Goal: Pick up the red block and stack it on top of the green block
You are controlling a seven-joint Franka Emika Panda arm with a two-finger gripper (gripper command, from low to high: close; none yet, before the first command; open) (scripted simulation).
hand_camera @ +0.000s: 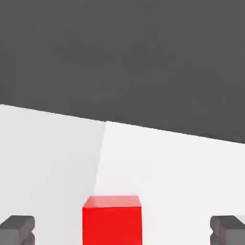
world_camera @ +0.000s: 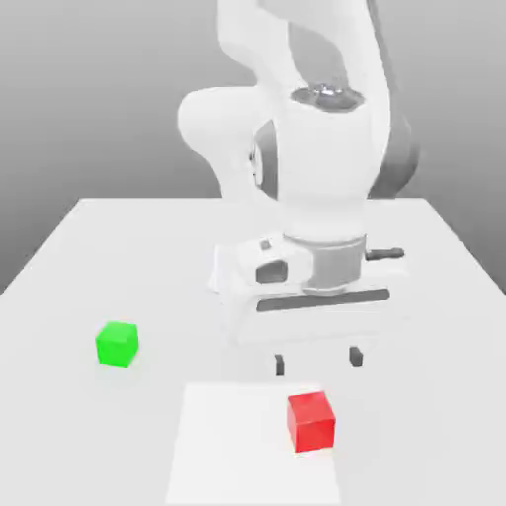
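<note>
A pale grey-white table (world_camera: 89, 257) is filling the lower part of the exterior view, its far edge meeting a plain grey backdrop (world_camera: 99, 89) that is shading lighter toward the top. A brighter white rectangular patch (world_camera: 232, 445) is lying on the near surface. Even, soft light is falling throughout.

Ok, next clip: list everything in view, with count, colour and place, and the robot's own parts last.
red block: one, red, on the lighter patch, below the hand, towards the exterior view's right
green block: one, green, on the table, towards the exterior view's left, apart from the red block
patch: one, lighter white, near table edge
table: one, pale grey
arm: one, white, behind the blocks
hand: one, dark fingers open, above the table
</note>
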